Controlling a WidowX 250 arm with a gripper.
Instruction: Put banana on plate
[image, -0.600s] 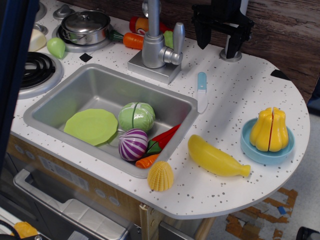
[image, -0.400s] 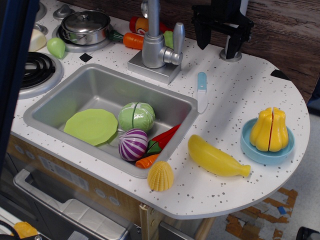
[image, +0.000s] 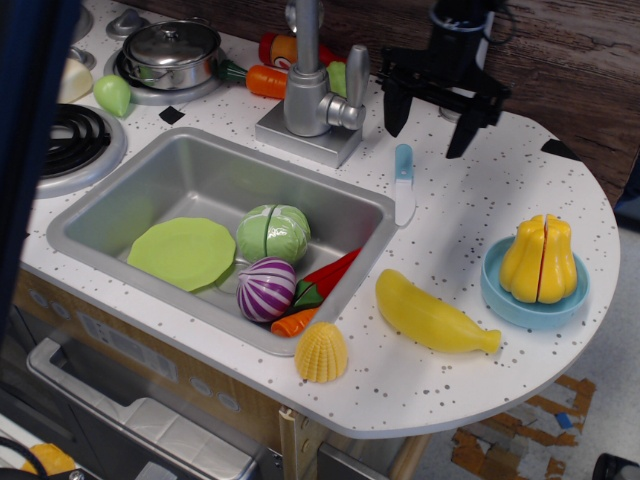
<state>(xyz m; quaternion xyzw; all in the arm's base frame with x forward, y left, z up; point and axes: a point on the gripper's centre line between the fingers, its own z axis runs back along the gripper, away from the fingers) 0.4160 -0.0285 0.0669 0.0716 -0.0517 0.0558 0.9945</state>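
The gripper (image: 432, 112) was seen spread wide and empty near the back of the surface (image: 470, 200) — well apart from the banana (image: 432, 316), which lay at the front edge, presumably awaiting a grasp. The plate (image: 183, 252) was set in the sink (image: 120, 210), its right rim in view beside a cabbage (image: 273, 232) — contact could not be judged.

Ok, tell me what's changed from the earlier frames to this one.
The gripper has come down from the top edge toward the counter and a little leftward in the picture, jaws open and holding nothing. The banana on the counter and the plate in the sink have not moved.
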